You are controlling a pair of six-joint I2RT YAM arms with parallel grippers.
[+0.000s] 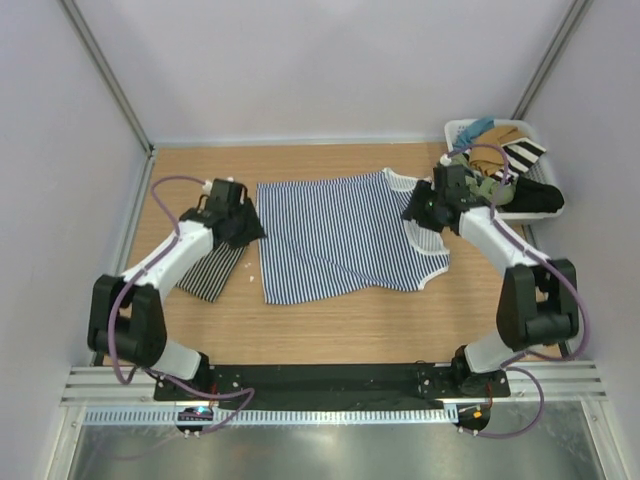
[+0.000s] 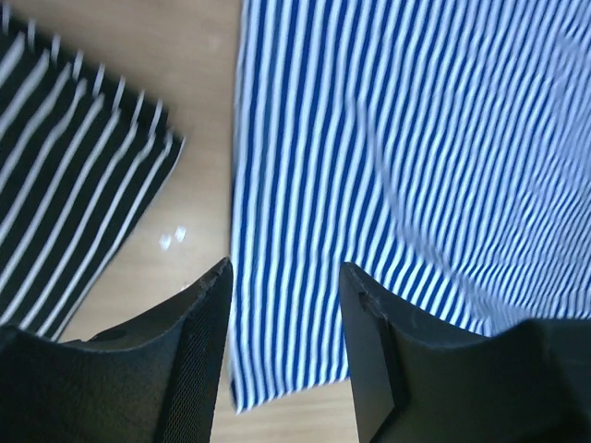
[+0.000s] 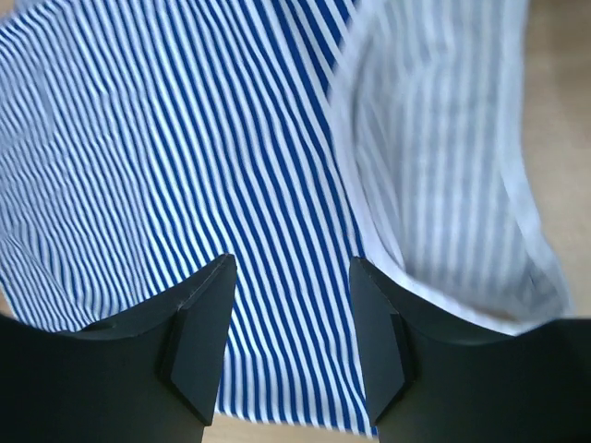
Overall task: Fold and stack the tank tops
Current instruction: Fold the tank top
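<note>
Top view, layout: we see the blue-and-white tank top (image 1: 340,240) spread flat on the desk (image 1: 330,325), neckline toward the right arm. The black-and-white tank top (image 1: 212,270) lies folded just left of it, probably parked as the stack's base.
Top view, arms: left gripper (image 1: 240,222) over the blue top's left edge, right gripper (image 1: 425,212) over its neckline end. We judge this as one at each end for a two-handed fold.
Left wrist: fingers spread, pinching nothing, poised over that edge. The opening cannot be read from above.
Right wrist: fingers spread, empty, above the white trim (image 3: 343,175); this view shows the trim's curl.
Top view only: bin (image 1: 456,130) of other clothes, right of the blue top.
</note>
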